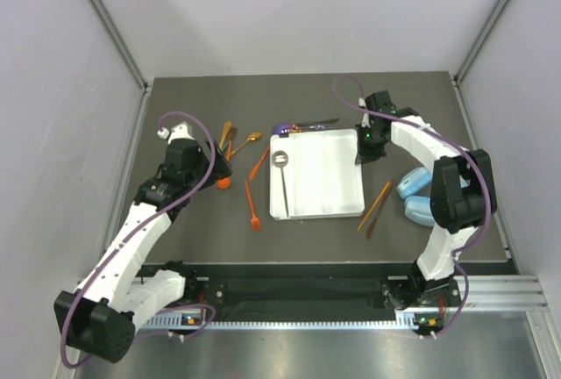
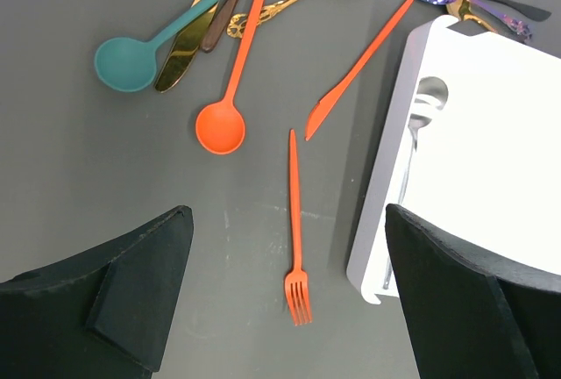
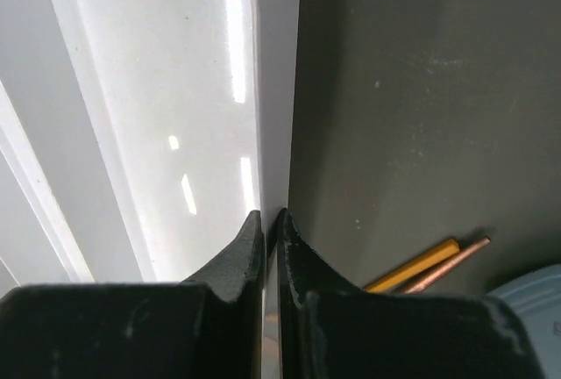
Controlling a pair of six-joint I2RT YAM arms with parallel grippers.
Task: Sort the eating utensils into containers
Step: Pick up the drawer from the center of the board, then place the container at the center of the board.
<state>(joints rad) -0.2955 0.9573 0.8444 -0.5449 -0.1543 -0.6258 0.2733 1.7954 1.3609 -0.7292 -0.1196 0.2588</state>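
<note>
Tray (image 3: 277, 63) rim pinched between right gripper (image 3: 271, 218) fingers, left gripper (image 2: 287, 212) spread wide over orange fork (image 2: 299, 298)

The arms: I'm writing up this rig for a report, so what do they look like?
Both the left arm and right arm have white links joined by black joint housings, with a purple cable looping loosely along each. The fingers are matt black, wedge-shaped blocks tapering to the tips.

Bright even overhead light; soft shadows; glare streaks on white tray (image 3: 202, 133); focus mostly sharp
</note>
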